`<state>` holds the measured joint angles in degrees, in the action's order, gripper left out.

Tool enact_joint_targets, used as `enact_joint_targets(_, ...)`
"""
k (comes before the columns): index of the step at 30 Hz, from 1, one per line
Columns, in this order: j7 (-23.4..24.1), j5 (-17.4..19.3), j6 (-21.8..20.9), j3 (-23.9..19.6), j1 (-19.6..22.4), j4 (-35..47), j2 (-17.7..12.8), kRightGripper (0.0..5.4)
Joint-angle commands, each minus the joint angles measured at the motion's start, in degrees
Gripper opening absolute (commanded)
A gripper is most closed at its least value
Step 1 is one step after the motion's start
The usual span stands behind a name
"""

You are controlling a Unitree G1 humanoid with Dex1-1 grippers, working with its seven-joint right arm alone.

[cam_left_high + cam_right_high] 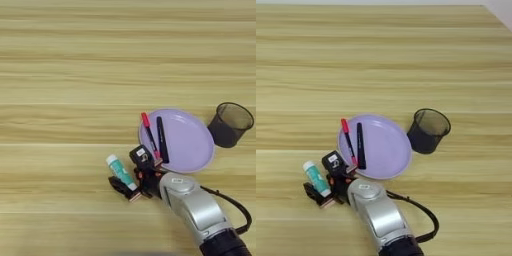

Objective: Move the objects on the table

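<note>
A short teal-green glue stick [121, 173] with a white cap lies flat on the wooden table [75, 75], just left of a purple plate. My right gripper [128, 171] reaches in from the lower right and is open. One black finger [141, 156] is on the plate side of the stick and the other [120, 187] is on the near side, so the stick lies between them. The stick's near end rests close to the lower finger. A black wire-mesh pen cup [230, 124] stands upright to the right of the plate, apart from the gripper.
The round purple plate [195, 145] holds a red pen [148, 134] and a black pen [162, 140] side by side on its left half. A black cable [423, 220] loops off the silver forearm [200, 207]. Bare tabletop stretches to the left and far side.
</note>
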<state>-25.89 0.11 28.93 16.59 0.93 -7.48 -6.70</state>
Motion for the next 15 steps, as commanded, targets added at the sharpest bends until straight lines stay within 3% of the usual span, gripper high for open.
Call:
enact_joint_targets(1,-0.49,0.49,-3.36,0.0,1.7,4.15,-0.23,5.36)
enact_joint_targets(15,-1.03,1.05,-4.83,-2.03,1.95,10.99,-1.58,5.36)
